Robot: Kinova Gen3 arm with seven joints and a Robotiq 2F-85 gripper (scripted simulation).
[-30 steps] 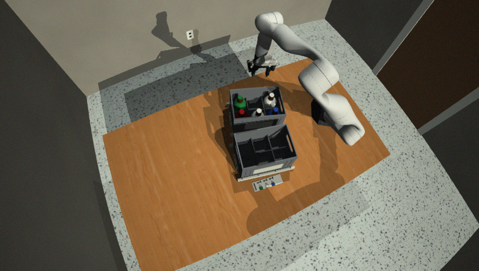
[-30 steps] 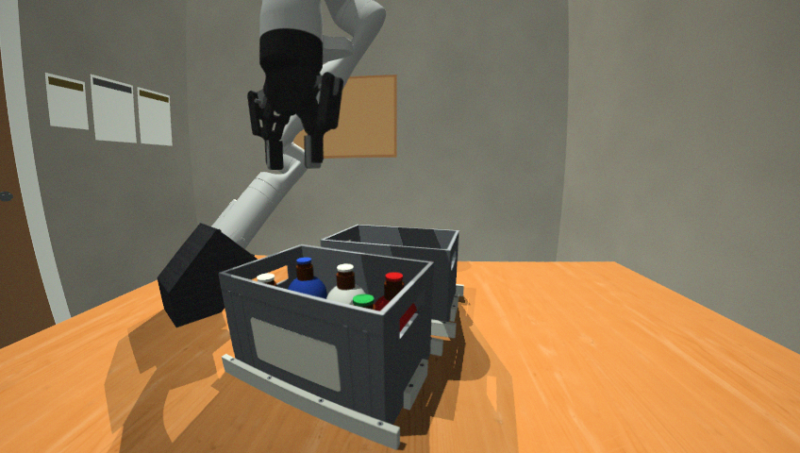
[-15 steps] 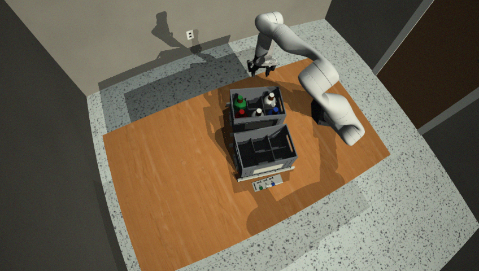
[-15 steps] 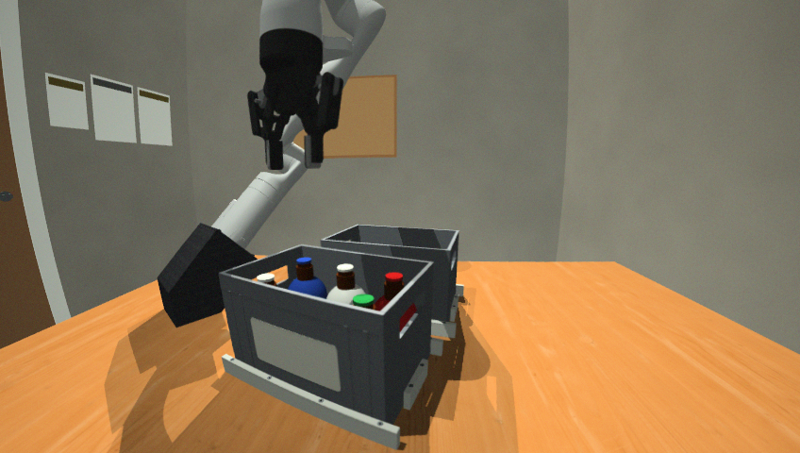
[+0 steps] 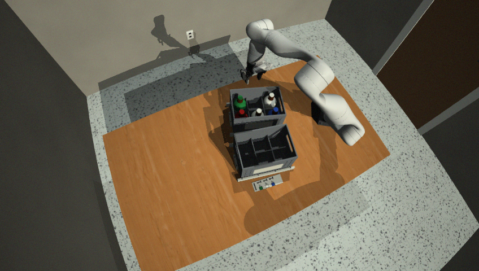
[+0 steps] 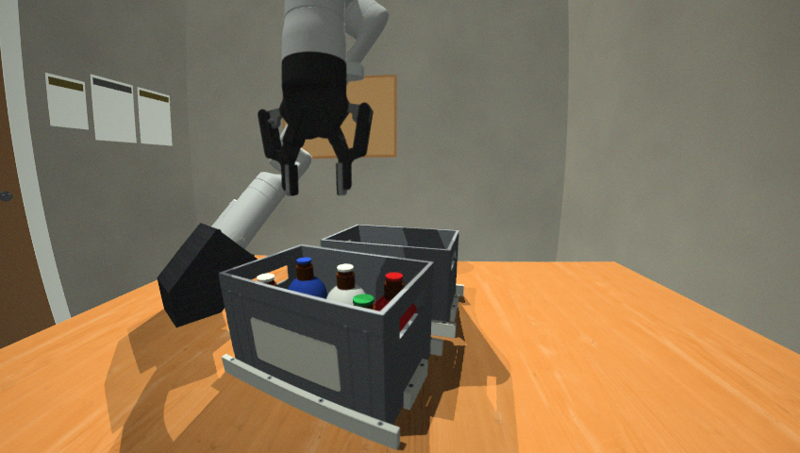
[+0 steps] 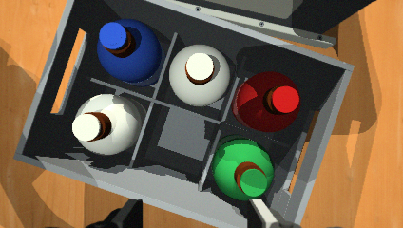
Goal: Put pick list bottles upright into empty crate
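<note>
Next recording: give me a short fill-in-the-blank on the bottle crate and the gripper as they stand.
1. The full crate holds ____ bottles.
2. Two of them have ____ caps; the rest are blue, red and green.
3. In the wrist view the green bottle stands in the cell next to the ____ bottle.
4. The gripper hangs above the crates, open and holding ____.

Missing words: five; white; red; nothing

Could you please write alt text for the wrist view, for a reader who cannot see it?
Looking straight down into a grey six-cell crate on a wooden table, set at a slant in the picture: five upright bottles, blue, white and red in one row, white and green in the other, with the cell between them free. Two fingertips of the open gripper show at the bottom edge.
</note>
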